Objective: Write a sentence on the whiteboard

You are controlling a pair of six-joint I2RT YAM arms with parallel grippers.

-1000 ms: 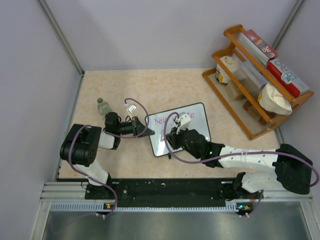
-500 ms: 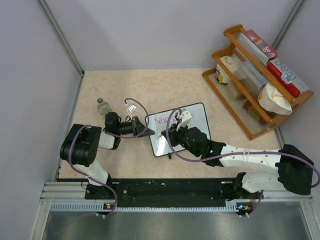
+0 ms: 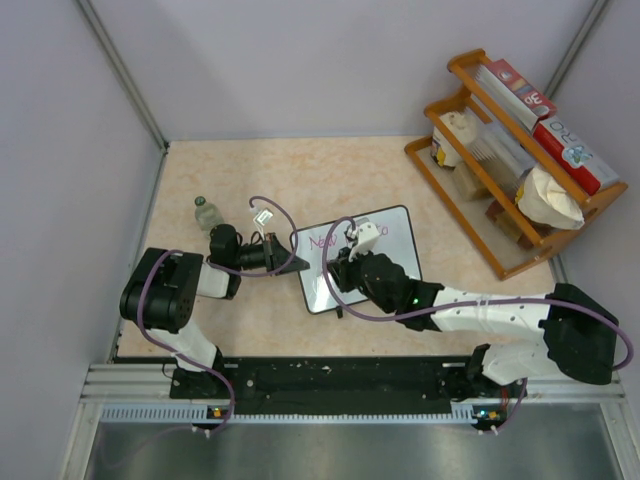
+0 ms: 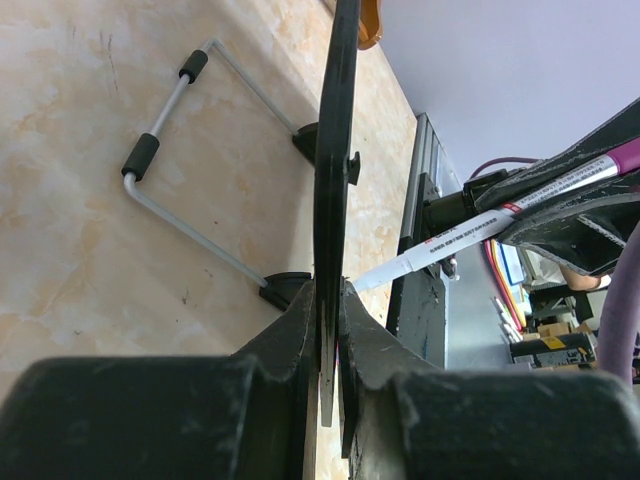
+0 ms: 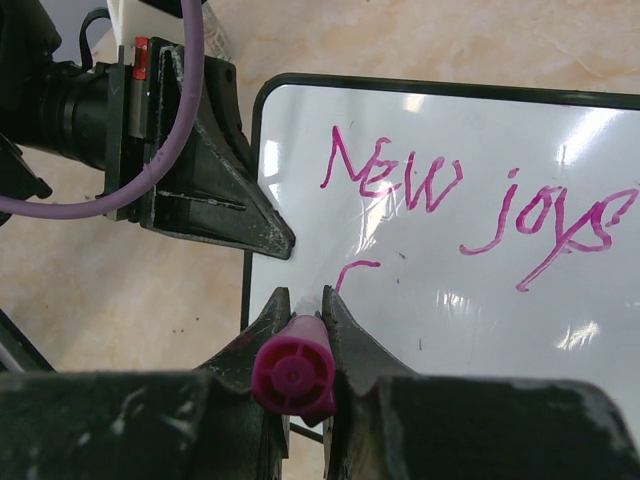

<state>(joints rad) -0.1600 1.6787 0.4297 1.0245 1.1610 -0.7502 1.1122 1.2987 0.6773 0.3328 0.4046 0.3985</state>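
The whiteboard (image 5: 480, 300) stands tilted on the table, black-framed, and shows edge-on in the left wrist view (image 4: 337, 150). My left gripper (image 4: 332, 300) is shut on its left edge and also shows in the top view (image 3: 297, 263). The sentence (image 5: 400, 180) reads "New joys" in pink, with a short curved stroke (image 5: 355, 270) under "New". My right gripper (image 5: 300, 300) is shut on a pink-capped marker (image 5: 292, 372), its tip hidden against the board's lower left. From the left wrist the marker (image 4: 470, 235) shows as a white barrel slanting to the board.
A wooden rack (image 3: 470, 65) with boxes and bags stands at the far right. A small bottle (image 3: 206, 212) sits behind my left arm. The board's wire stand (image 4: 170, 200) rests on the beige table behind it. Grey walls close in on three sides.
My right gripper with the marker has moved only slightly over the board. The left arm and the board have not moved.
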